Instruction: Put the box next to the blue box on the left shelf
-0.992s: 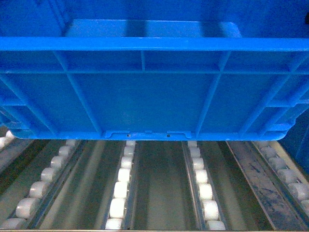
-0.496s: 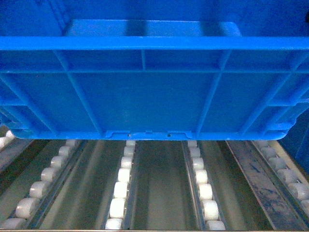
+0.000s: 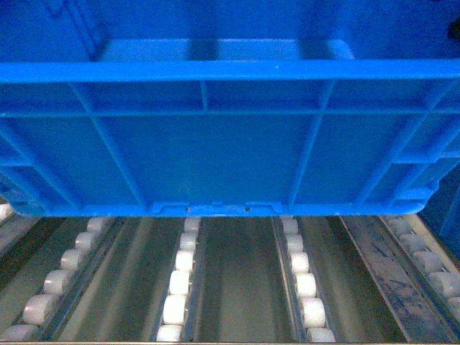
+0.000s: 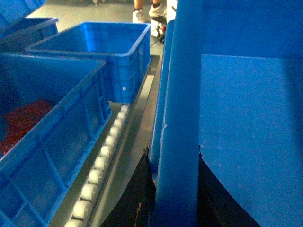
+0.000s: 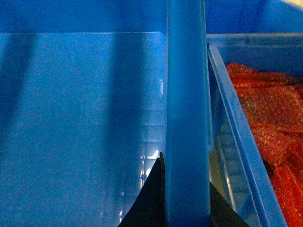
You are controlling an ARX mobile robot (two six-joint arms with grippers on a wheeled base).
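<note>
Blue crate (image 3: 215, 158) fills the upper two thirds of the head view, ribbed wall facing camera, above the roller rails of the flow rack (image 3: 178, 282). Whether it rests on the rollers, hard to tell.

Left pincer (image 4: 175, 198): dark fingers either side of the crate's rim at bottom centre, clamped on it. Right pincer (image 5: 187, 203): same, straddling the rim at bottom centre.

Left wrist view: two more blue crates (image 4: 52, 137) on the rack at left. Right wrist view: neighbouring crate with red bubble wrap (image 5: 270, 127) just beside, at right.
</note>
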